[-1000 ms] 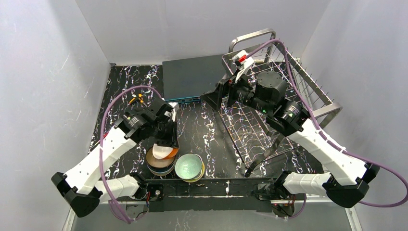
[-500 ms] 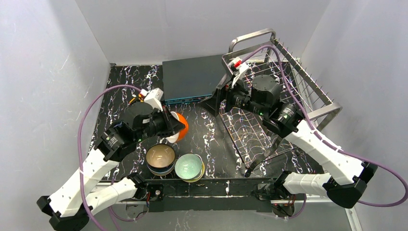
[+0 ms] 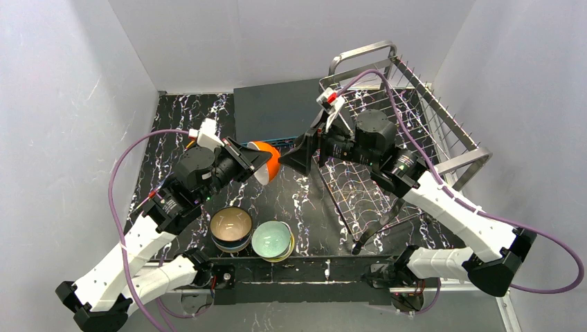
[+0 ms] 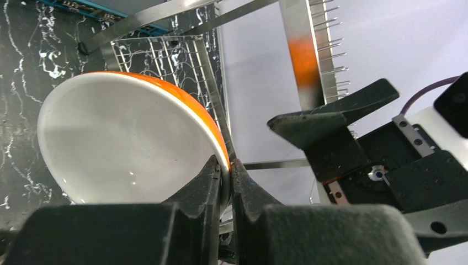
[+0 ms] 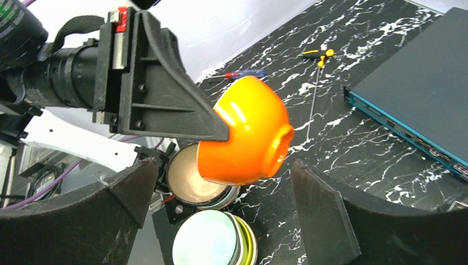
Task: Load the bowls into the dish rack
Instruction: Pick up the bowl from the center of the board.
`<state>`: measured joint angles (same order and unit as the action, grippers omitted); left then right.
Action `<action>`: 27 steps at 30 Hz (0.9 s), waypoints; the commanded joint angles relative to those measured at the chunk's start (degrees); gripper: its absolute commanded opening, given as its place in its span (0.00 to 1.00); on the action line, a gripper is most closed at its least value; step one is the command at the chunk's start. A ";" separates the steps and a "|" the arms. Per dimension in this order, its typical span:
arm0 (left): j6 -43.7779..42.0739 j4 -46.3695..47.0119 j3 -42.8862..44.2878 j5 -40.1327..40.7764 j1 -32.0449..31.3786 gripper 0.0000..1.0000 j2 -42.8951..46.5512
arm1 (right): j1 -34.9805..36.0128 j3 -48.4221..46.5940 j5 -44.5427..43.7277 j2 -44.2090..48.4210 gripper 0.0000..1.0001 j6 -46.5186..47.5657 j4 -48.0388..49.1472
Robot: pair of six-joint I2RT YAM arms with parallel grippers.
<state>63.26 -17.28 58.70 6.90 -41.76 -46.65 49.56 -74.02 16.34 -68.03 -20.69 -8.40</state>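
Near edge of the surface: two stacks wait, beige bowl and pale green bowl uppermost. Further out, the left tool pinches the rim of the orange bowl, held in mid-air on its side, foot toward the right tool, whose fingers stand spread wide. Probably a handover, since the dish rack sits far right. The left wrist view shows the rim pinch; the right wrist view shows the foot just ahead of its fingers.
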 commanded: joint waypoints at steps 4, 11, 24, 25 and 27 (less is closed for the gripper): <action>3.24 11.19 -1.20 0.97 -0.08 0.00 2.11 | -0.04 -0.49 4.68 -1.82 0.99 2.04 4.62; 3.63 11.67 -0.34 0.26 -0.06 0.00 1.83 | -0.01 -1.21 4.18 -3.92 0.99 2.56 4.57; 6.01 12.26 0.63 0.14 -0.08 0.00 -0.15 | 0.88 -2.02 3.55 -6.27 0.99 4.41 4.68; 6.14 12.27 0.85 -0.04 -0.08 0.00 -0.45 | 1.06 -2.15 3.47 -6.49 0.99 4.55 4.63; 6.50 12.27 1.22 -0.15 -0.07 0.00 -1.07 | 1.49 -2.47 3.01 -7.18 0.99 4.92 4.38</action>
<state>68.69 -7.75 57.45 6.81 -41.76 -47.22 50.09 -74.81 19.84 -73.25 -17.56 -6.24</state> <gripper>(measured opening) 0.060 0.985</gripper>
